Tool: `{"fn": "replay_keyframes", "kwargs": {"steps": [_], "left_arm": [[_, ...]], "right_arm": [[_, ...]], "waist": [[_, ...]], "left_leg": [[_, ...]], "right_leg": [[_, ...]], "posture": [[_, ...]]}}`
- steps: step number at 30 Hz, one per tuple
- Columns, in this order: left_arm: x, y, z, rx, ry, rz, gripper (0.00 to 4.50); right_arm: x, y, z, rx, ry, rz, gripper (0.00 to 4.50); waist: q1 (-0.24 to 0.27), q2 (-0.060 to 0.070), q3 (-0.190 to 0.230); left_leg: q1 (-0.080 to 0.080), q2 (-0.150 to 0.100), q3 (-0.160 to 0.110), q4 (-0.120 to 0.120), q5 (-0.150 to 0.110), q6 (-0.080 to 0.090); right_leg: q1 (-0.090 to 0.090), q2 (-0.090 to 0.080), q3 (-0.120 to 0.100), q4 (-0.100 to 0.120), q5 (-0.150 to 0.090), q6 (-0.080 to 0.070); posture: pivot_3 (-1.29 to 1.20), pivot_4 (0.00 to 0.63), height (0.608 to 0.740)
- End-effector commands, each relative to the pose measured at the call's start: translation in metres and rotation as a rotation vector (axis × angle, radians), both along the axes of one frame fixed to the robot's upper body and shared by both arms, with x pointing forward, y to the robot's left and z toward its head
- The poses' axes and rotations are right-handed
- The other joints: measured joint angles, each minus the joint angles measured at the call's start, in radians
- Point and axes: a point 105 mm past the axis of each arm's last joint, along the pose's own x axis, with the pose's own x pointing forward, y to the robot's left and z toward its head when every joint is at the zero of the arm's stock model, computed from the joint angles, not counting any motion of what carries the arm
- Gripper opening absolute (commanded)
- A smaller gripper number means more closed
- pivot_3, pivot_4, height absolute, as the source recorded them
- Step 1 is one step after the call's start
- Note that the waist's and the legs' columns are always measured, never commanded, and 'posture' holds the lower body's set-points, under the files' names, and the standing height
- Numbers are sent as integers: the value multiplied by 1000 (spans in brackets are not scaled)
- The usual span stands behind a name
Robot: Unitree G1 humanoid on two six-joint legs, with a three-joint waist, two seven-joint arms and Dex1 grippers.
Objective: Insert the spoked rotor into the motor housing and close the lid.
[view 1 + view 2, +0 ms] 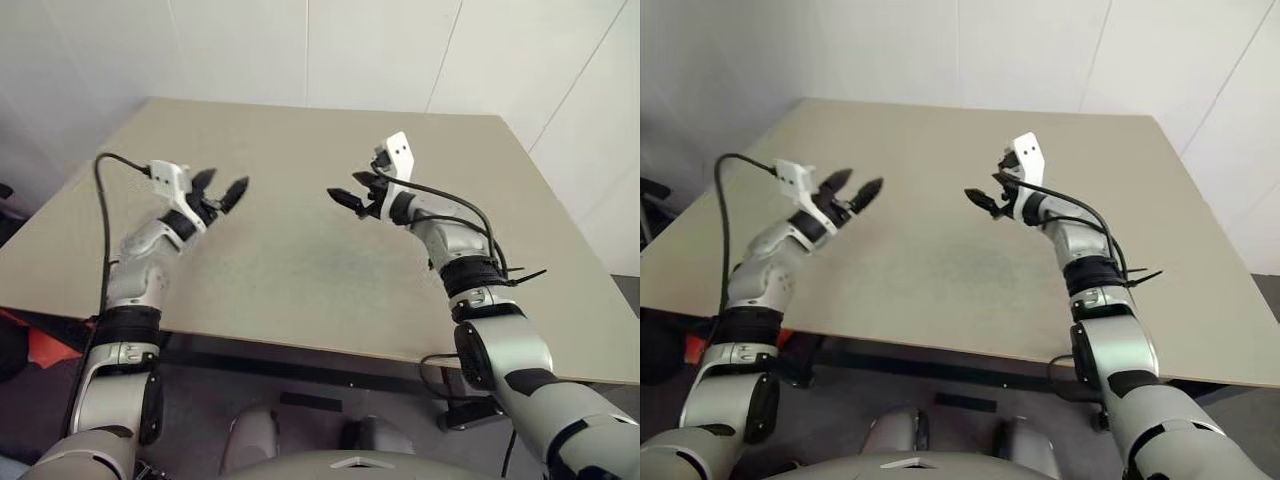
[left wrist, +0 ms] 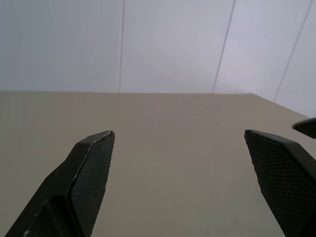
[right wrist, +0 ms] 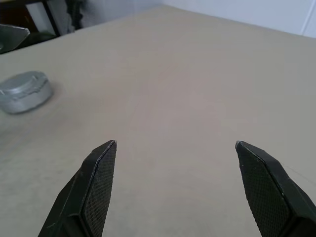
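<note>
On table (image 3: 197,74), motor housing (image 3: 23,92) upright, lid closed.

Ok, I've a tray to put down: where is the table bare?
The table is bare between the left hand and the right hand, and from there to its far edge. Nowhere crowded; one round grey housing lies ahead of the right hand.

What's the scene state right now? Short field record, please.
left gripper: open, holding nothing, above the table
right gripper: open, holding nothing, above the table
table: beige top, bare between the grippers
motor housing: short grey cylinder resting on the table, plain grey top, looks closed
contact: neither gripper touches the housing
</note>
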Motion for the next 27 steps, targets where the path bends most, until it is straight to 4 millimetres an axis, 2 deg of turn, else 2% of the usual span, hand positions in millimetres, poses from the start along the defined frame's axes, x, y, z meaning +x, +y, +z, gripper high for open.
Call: {"fn": "replay_keyframes", "kwargs": {"steps": [1,4,7,9,14,27], "left_arm": [[-6,-21,1,70,-27,-88,4474],[-10,-36,-12,96,-3,-131,4474],[-13,-48,-20,102,9,-157,4474],[-13,-53,-22,106,12,-164,4474],[-15,-56,-28,134,30,-186,4474],[-22,-51,-35,161,70,-207,4474]], "right_arm": [[6,-18,11,-113,-138,-38,4356],[2,-31,-7,-172,-101,-30,4356],[-16,-29,-25,-224,-48,115,4356],[-21,-29,-29,-239,-49,154,4356],[-18,-34,-25,-254,-79,120,4356],[2,-40,0,-230,-159,-9,4356]], "waist": [[1,0,0],[0,0,0],[2,0,0],[3,0,0],[1,1,0],[2,1,0]], "left_leg": [[0,0,0,0,0,0],[0,0,0,0,0,1],[0,0,0,0,-2,3],[-1,0,0,1,-2,5],[-1,1,1,6,-4,8],[-1,1,1,7,-4,9]], "right_leg": [[0,0,0,0,0,0],[0,0,0,0,0,-1],[1,0,0,0,-1,-1],[1,0,0,0,-1,-1],[1,0,-1,1,0,-1],[2,0,-1,1,0,-1]], "posture": [[0,0,740],[0,0,740],[0,0,740],[0,0,740],[0,0,740],[0,0,740]]}}
